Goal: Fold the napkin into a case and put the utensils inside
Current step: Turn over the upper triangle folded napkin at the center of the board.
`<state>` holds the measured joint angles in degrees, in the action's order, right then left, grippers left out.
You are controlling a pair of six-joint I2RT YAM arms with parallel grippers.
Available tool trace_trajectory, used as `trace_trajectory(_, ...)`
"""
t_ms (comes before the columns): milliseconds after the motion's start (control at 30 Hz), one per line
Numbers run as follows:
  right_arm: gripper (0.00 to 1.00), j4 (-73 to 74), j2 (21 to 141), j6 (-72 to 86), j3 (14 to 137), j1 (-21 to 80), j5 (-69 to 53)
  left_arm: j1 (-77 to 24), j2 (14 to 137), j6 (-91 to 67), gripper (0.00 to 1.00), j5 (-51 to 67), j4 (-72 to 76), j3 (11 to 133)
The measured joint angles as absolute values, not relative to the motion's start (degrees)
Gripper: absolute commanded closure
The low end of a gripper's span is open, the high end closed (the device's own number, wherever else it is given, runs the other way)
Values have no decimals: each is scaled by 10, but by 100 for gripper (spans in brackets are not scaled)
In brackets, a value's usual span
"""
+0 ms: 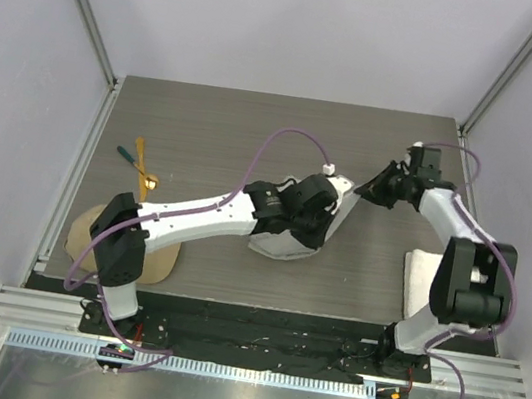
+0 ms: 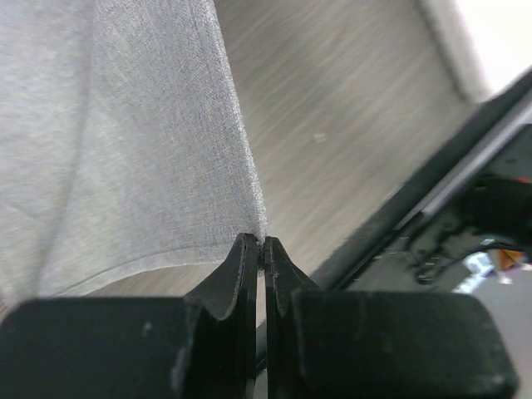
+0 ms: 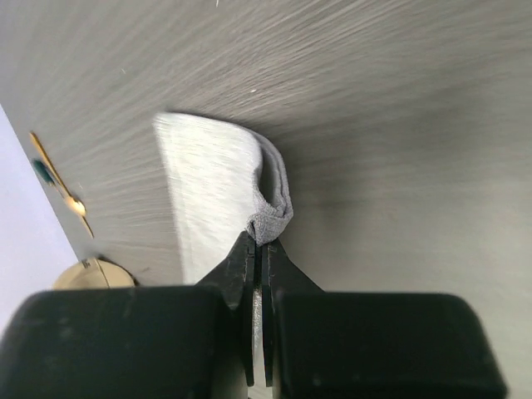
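At the counter's middle: a light grey, thin, plain cloth napkin [image 1: 283,250] is held between the 2 end effectors. In the top view the left arm hides much of it.
Counter: a dark grey wood-grain surface [image 1: 218,121] with pale walls on 3 sides.
Left end effector [image 2: 258,246]: the black fingers are pressed together, pinching an edge of the napkin at their very tips. In the left wrist view the cloth spreads away from the tips up and to the left, with bare counter to its right.
Right end effector [image 3: 259,243]: the fingers are pressed together on a doubled-over corner of the napkin, and the folded layers bunch just above the tips. From there a pale strip of cloth runs away across the counter.
Positions from above: the right end effector sits at the napkin's far right end. The left one is over the near part of the cloth, close to its rounded near edge.
Utensils [image 1: 140,164]: 3 slender pieces lie near the counter's left edge, well apart from the napkin and outside it. They are a shiny gold spoon [image 1: 150,181], an orange-yellow handled one [image 1: 140,147] and a dark teal handled one [image 1: 124,151], lying close together with their handles fanned out.
Tan cap [image 1: 84,231]: at the near left corner, partly under the left arm.
Thick white towel [image 1: 421,275]: at the right edge, beside the right arm's base.
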<state>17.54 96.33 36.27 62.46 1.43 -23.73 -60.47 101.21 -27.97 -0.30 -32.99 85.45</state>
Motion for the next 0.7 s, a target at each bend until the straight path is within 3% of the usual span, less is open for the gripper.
trace_trajectory(433,99,451,718,260,693,-118,-112,-720,1090,-372,100,47,-236,1011)
trace_trajectory(533,99,497,712,251,736,-94,-86,-725,1085,-391,100,57,-188,982)
trace_trajectory(700,99,533,771,267,830,59,-8,-694,1003,-434,100,64,-99,828)
